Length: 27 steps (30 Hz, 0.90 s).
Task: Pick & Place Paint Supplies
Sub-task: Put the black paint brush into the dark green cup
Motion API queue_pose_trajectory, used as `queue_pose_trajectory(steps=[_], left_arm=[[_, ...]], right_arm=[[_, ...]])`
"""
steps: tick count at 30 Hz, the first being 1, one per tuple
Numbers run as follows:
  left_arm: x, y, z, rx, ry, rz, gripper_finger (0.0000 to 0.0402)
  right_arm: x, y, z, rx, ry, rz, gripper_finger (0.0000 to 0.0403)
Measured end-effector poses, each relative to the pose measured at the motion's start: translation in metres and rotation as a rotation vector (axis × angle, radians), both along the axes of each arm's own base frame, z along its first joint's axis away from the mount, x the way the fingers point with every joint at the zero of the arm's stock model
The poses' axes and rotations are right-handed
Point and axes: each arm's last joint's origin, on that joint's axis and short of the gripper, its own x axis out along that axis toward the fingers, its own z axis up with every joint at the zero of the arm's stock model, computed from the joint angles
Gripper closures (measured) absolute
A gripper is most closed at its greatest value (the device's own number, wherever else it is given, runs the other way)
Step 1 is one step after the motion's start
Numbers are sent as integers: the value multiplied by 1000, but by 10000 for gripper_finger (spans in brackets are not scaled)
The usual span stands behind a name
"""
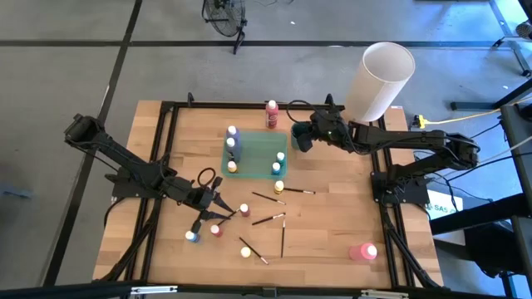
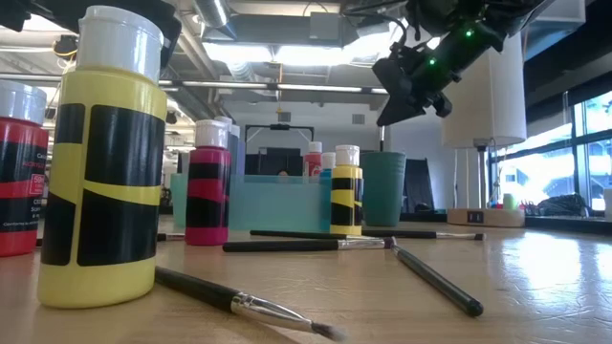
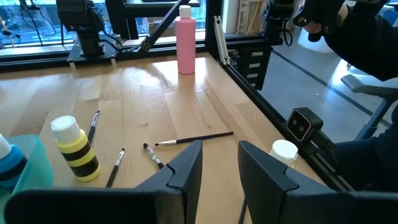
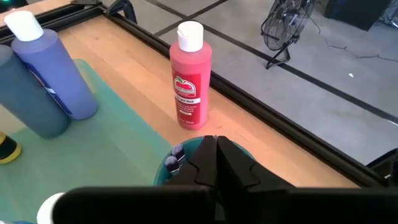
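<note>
Wooden bench carries scattered bottles and brushes. Left gripper hovers well above them, jaws partly open, holding nothing. Several bottles stand on a green tray. Right gripper hangs over a teal cup, jaws closed, empty.

The table is made of pale wood planks, smooth and faintly glossy, with window light mirrored on it in the low view. It is framed by matt black metal rails. The bottles are seen to be smooth plastic with white plastic caps; the red bottle is wrapped in a printed paper label. The tray is formed of translucent teal plastic. The brushes are given matt dark handles and shiny metal ferrules. The grippers are moulded in matt black plastic.
</note>
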Motion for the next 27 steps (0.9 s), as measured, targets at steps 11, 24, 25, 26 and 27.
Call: queue_pose_trajectory(steps=[11,24,25,26,27], left_arm=[[0,0,0,1,2,0,304],[0,0,-1,2,5,-4,304],[0,0,-1,1,6,-6,304],[0,0,-1,1,6,-7,304],[0,0,-1,1,6,-7,303]], right_arm=[[2,-1,-8,11,43,0,393],[7,-2,-9,32,9,18,271],[7,-2,-9,30,3,18,259],[8,-2,-8,26,-10,19,246],[8,-2,-6,22,-24,20,233]])
